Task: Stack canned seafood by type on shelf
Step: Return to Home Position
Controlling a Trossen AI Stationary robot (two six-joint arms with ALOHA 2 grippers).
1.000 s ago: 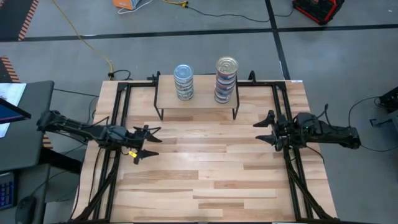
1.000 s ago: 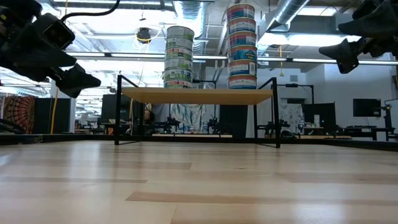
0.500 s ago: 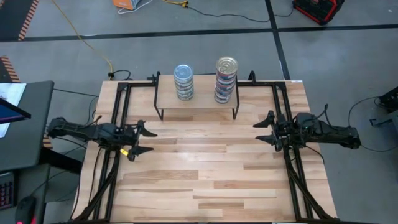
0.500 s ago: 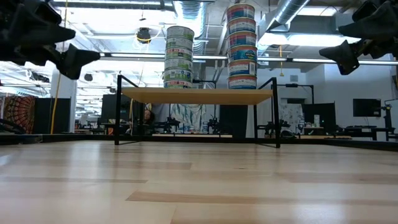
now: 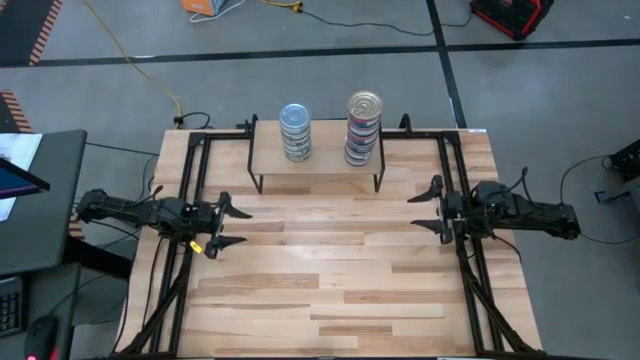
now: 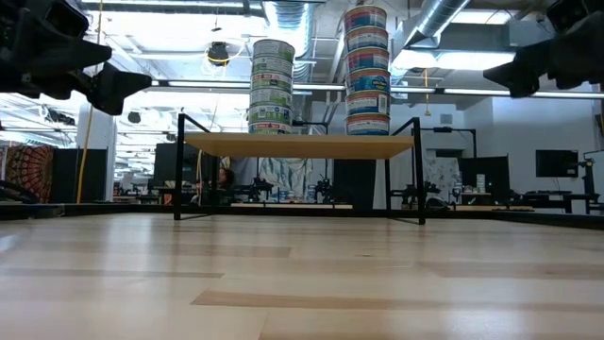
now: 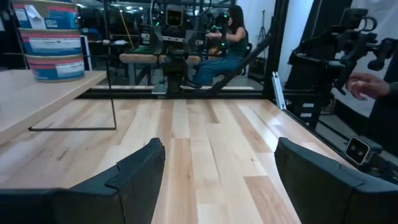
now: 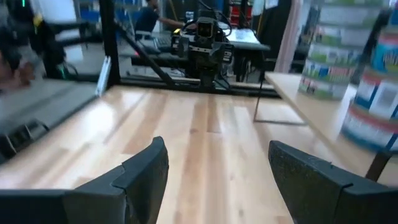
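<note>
We think our stacking job is done, and the step now is to bring both arms back to rest. No tin is loose on the big table (image 5: pixel 330 290).

All the canned seafood is on the shelf (image 5: pixel 326 152), at the top middle of the high view. It makes two piles that do not touch. The left pile (image 5: pixel 295 131) has a bluish top. The right pile (image 5: pixel 363 127) has a shiny gold top and is taller. In the low view, both piles stand straight up, not leaning. So the long way of each pile goes up and down. Each tin lies flat with its lid facing up at the camera above. The long side of the shelf runs from left to right across the picture.

Our left gripper (image 5: pixel 243 226) is at the left edge of the table, in the middle left of the high view. It points toward the middle of the table. Its fingers (image 7: pixel 140 171) are wide apart and hold nothing.

Our right gripper (image 5: pixel 415 212) is at the right edge, in the middle right. It points toward the middle too. Its fingers (image 8: pixel 144 168) are also wide apart and empty.

For the next move, we only need to tuck the arms away and keep them well clear of the tall piles. A bump to the shelf could knock the tins down.
</note>
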